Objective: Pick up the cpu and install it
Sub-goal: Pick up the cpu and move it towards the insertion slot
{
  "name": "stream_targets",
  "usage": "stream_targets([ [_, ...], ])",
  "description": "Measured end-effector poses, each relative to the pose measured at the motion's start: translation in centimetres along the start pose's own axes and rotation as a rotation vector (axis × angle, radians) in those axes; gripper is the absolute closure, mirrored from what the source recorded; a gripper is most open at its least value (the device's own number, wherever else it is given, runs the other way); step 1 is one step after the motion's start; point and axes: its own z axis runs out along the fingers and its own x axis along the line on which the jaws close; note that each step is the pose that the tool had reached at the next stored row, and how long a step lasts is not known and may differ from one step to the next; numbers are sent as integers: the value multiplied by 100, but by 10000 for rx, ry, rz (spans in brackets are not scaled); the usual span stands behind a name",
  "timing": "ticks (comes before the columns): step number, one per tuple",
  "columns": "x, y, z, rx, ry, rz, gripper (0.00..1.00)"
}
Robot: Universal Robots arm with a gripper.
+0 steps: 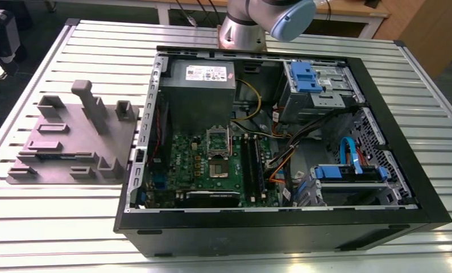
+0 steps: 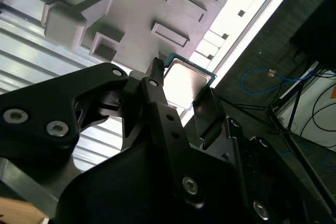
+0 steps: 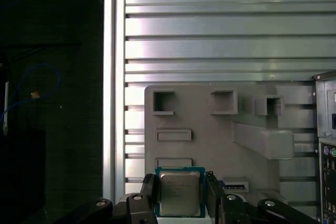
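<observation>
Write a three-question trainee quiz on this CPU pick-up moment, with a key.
1. True or false: the tool is empty.
2. In the first wrist view, what lies below the cpu? A) the grey fixture plate B) a keyboard C) a cardboard box
3. Fill in: in the exterior view, the open computer case lies on the exterior view's ____ of the fixture plate.

Key: 1. False; it is shut on the cpu. 2. A. 3. Right.
</observation>
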Motion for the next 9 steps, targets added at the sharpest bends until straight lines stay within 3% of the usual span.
stream_targets([
  [6,0,1,-18,0,1,0,53],
  [9,1,4,-65,1,2,0,53],
])
